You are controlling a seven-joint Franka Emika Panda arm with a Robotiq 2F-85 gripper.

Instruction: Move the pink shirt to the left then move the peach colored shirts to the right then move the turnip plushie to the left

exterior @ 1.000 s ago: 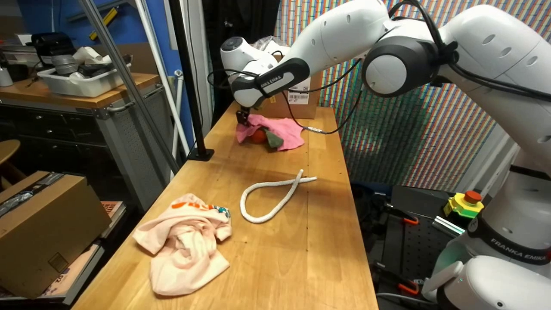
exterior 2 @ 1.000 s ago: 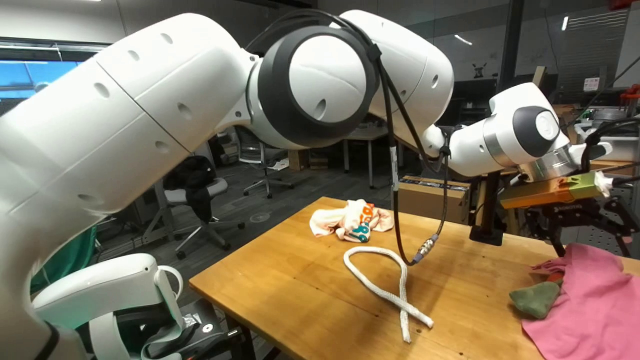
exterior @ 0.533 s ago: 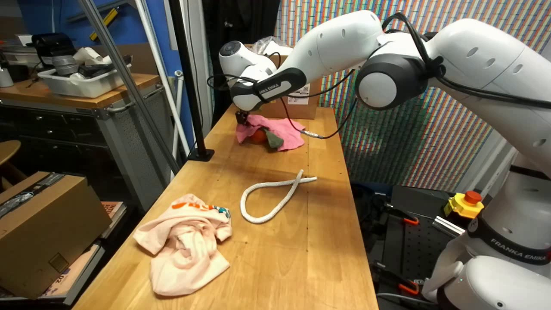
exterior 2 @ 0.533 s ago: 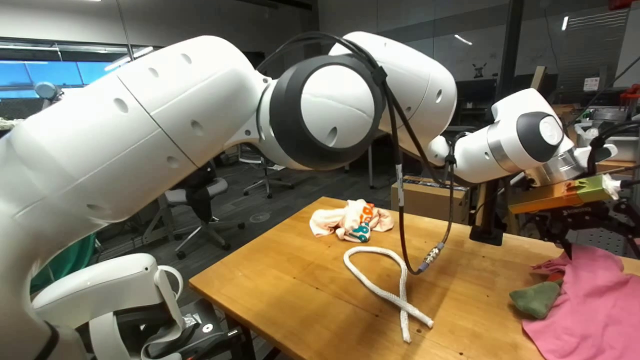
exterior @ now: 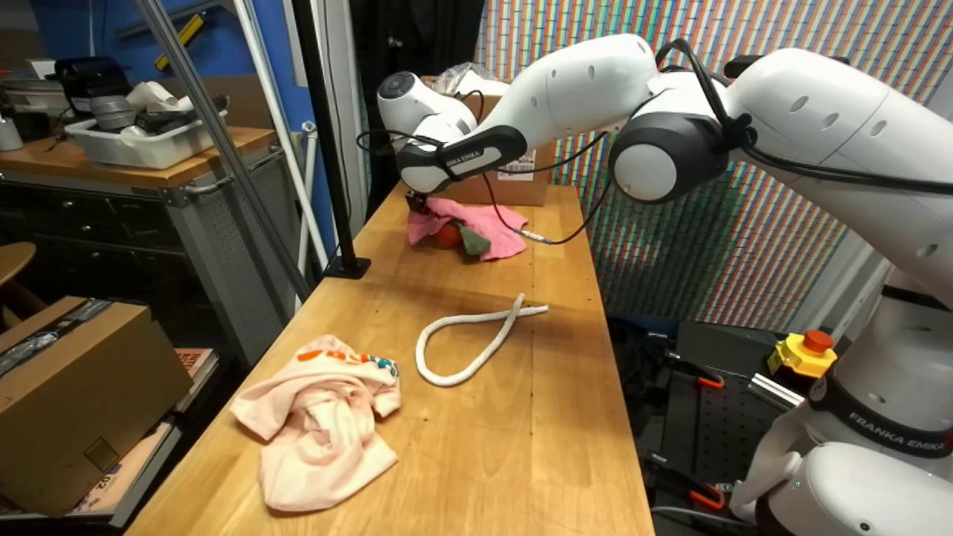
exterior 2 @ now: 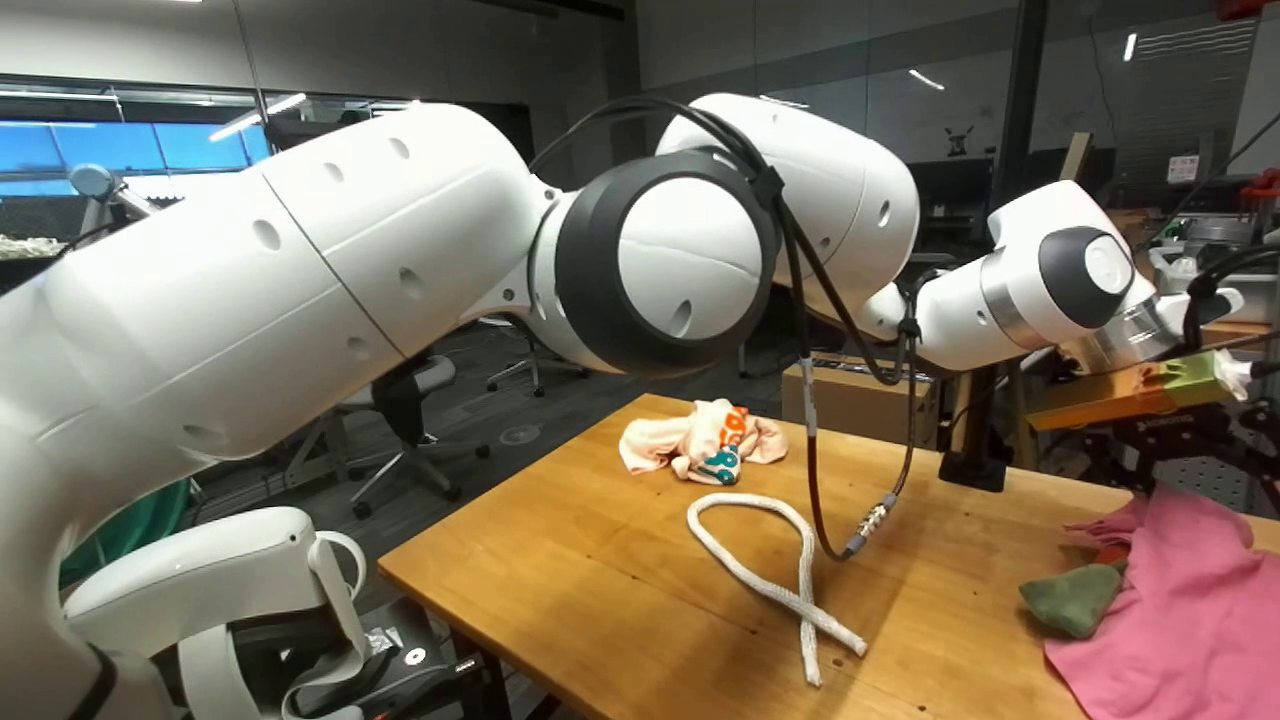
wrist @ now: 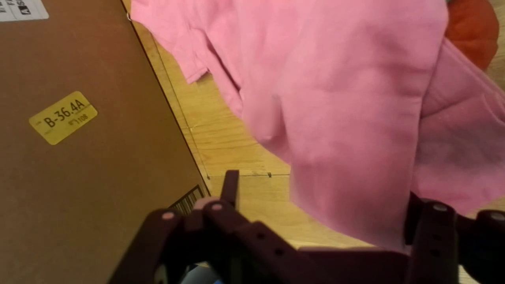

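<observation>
In an exterior view, no move looks done: pink shirt [exterior: 488,217] at the table's [exterior: 484,447] far end, plushie [exterior: 447,236] against it, peach shirt [exterior: 324,424] at the near end. In an exterior view, open wood surrounds the rope [exterior 2: 750,499]; a pole foot [exterior 2: 973,472] sits at the edge. In the wrist view, the gripper [wrist: 322,184] stands wide with pink shirt between, no grip visible; a box [wrist: 118,169] crowds one side.
</observation>
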